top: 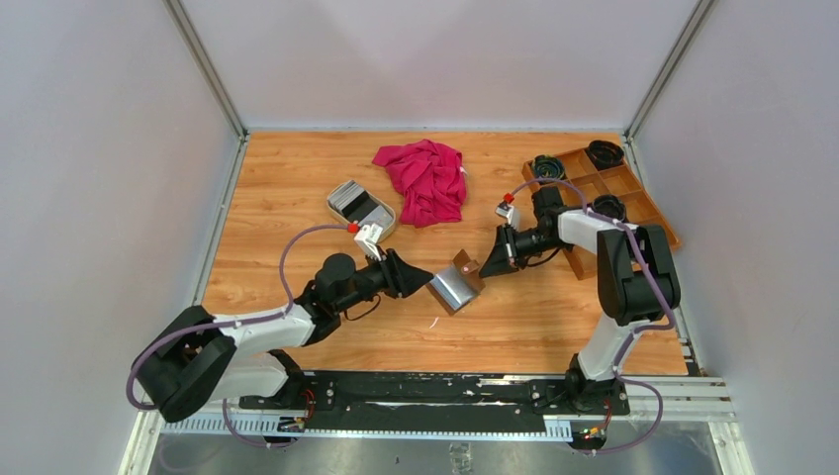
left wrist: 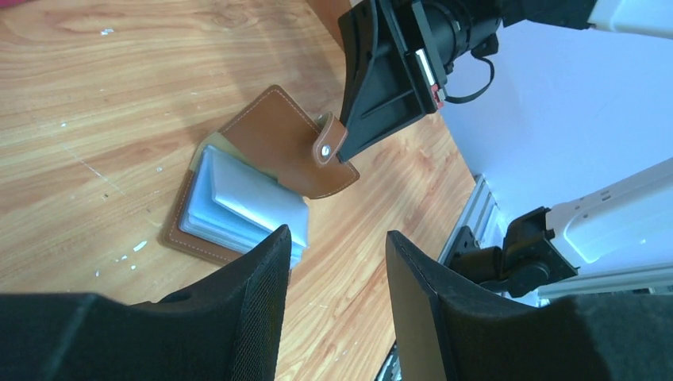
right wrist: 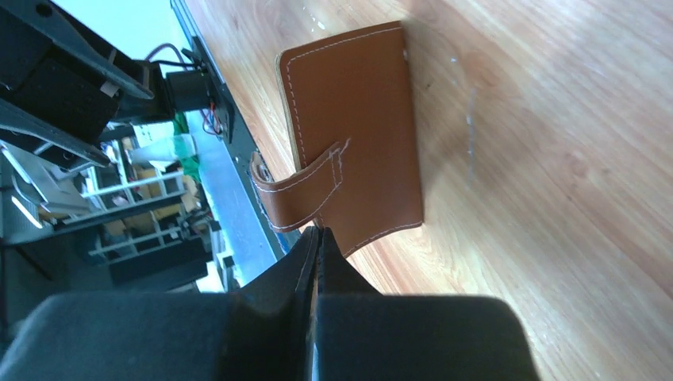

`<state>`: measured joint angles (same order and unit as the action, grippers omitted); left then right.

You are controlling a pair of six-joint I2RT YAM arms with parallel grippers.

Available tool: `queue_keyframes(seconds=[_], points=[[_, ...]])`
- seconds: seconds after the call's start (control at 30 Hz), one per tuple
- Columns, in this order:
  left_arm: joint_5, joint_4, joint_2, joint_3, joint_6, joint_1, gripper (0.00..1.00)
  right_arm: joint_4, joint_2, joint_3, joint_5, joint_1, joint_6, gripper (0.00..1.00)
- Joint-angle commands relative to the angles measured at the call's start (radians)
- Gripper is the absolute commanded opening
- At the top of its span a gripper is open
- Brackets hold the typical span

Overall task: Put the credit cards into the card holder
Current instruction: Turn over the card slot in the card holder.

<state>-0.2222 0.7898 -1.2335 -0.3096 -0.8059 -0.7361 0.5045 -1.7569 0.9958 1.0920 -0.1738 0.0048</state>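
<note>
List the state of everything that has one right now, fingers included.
Brown leather card holder: open, cover lifted, snap tab undone.
Clear inner sleeves: exposed, fanned.
Grey and dark credit cards: lying in the beige oval dish.
Left gripper: fingers open, empty, pointed at the holder.
Right gripper: fingers shut on the holder's cover edge.
Crimson cloth: crumpled.

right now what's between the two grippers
The open card holder lies between the left gripper and right gripper; the top view shows it.
</note>
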Motion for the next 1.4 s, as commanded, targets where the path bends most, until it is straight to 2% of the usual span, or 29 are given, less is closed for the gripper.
queue_keyframes(seconds=[0.0, 0.17, 0.3, 0.7, 0.77, 0.83, 0.9, 1.13, 1.37], points=[[0.075, -0.069, 0.087, 0.03, 0.02, 0.001, 0.5, -0.046, -0.033, -0.037, -0.038, 0.042, 0.071, 0.0], [0.092, -0.104, 0.144, 0.03, 0.019, -0.005, 0.5, -0.043, -0.065, -0.035, -0.092, 0.063, 0.059, 0.0], [0.099, -0.103, 0.127, 0.024, -0.001, -0.022, 0.5, -0.032, -0.065, -0.03, -0.129, 0.085, 0.038, 0.0], [0.113, -0.103, -0.175, -0.13, -0.079, -0.069, 0.46, -0.022, -0.058, -0.022, -0.142, 0.087, 0.013, 0.0], [0.129, -0.104, -0.189, -0.126, -0.091, -0.069, 0.48, -0.017, -0.067, -0.018, -0.148, 0.087, 0.008, 0.0], [0.137, -0.104, -0.202, -0.118, -0.102, -0.069, 0.55, -0.013, -0.077, -0.014, -0.15, 0.088, 0.004, 0.0], [0.13, -0.106, -0.233, -0.12, -0.11, -0.069, 0.58, -0.009, -0.086, -0.01, -0.149, 0.087, 0.003, 0.0], [0.09, -0.103, -0.341, -0.174, -0.118, -0.069, 0.59, 0.002, -0.101, 0.0, -0.153, 0.087, 0.0, 0.0], [0.091, -0.104, -0.383, -0.184, -0.13, -0.069, 0.59, 0.003, -0.106, 0.001, -0.15, 0.088, 0.0, 0.0]])
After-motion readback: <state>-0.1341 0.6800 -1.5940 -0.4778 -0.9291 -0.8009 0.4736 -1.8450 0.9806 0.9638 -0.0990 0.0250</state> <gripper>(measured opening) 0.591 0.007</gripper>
